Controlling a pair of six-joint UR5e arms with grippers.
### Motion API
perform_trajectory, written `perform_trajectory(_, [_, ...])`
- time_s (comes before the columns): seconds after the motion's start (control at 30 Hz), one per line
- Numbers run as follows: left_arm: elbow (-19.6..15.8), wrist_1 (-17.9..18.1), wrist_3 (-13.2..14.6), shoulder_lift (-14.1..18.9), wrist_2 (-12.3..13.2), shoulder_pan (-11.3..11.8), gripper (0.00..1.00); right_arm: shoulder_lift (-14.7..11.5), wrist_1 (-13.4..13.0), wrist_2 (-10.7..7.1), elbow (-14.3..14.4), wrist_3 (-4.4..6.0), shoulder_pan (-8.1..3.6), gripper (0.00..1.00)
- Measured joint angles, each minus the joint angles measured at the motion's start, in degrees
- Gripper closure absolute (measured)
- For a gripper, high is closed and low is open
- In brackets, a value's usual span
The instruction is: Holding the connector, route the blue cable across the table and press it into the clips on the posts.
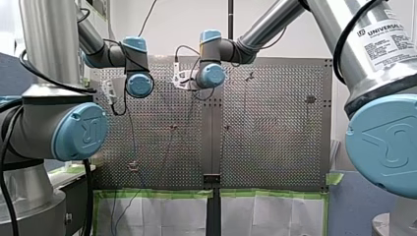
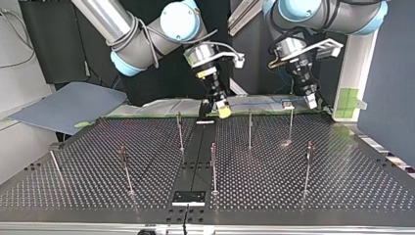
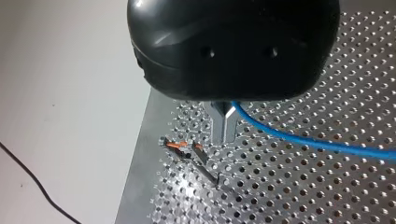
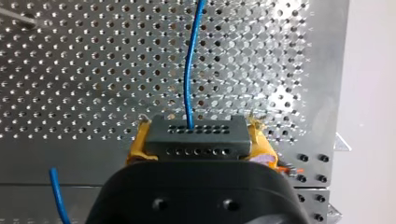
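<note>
Noted cable (image 4: 188, 70) running out of connector (image 4: 196, 135) over counter (image 4: 70, 70). Judged light, thin, limp: expect sag, and slip under a loose pinch. Judged connector rigid, so the best hold. Found right fingers (image 4: 261, 142) closed onto connector, yellow pads either side. Further along from connector, found left fingers (image 3: 219, 126) pinched shut on cable, beside a clip (image 3: 180, 145).

Blue cable (image 4: 188, 70); grey connector (image 4: 196, 137), dotted with hole rows; yellow pads (image 4: 138, 145); silver table (image 4: 93, 70), perforated all over; green tape (image 1: 147, 194).
</note>
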Motion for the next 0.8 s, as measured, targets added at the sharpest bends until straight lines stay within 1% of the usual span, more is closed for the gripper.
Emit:
perform_trajectory(0.17, [1.72, -0.19, -0.20, -1.27, 2.24, 0.83, 1.00, 0.04, 2.19, 0.00, -2.44, 0.07, 0.04, 1.00])
perform_trajectory(0.33, [3.13, -0.07, -0.45, -2.38, 4.62, 1.72, 1.00, 0.13, 3.15, -0.04, -5.22, 1.31, 0.06, 1.00])
perform_trajectory(0.47, [3.44, 0.40, -0.57, -2.48, 6.80, 2.76, 1.00, 0.28, 3.44, -0.04, -7.16, 1.74, 0.06, 1.00])
perform_trajectory(0.57, [3.45, 0.72, -0.45, -2.53, 7.62, 3.46, 1.00, 0.98, 3.93, -0.04, -8.66, 1.82, 0.17, 1.00])
perform_trajectory(0.67, [3.47, 1.12, -0.39, -2.57, 8.07, 4.08, 1.00, 2.24, 4.70, -0.06, -10.24, 1.84, 0.46, 1.00])
perform_trajectory(0.8, [3.49, 2.17, -0.47, -2.60, 9.45, 5.57, 1.00, 3.89, 5.36, 0.08, -12.46, 1.83, 0.98, 1.00])
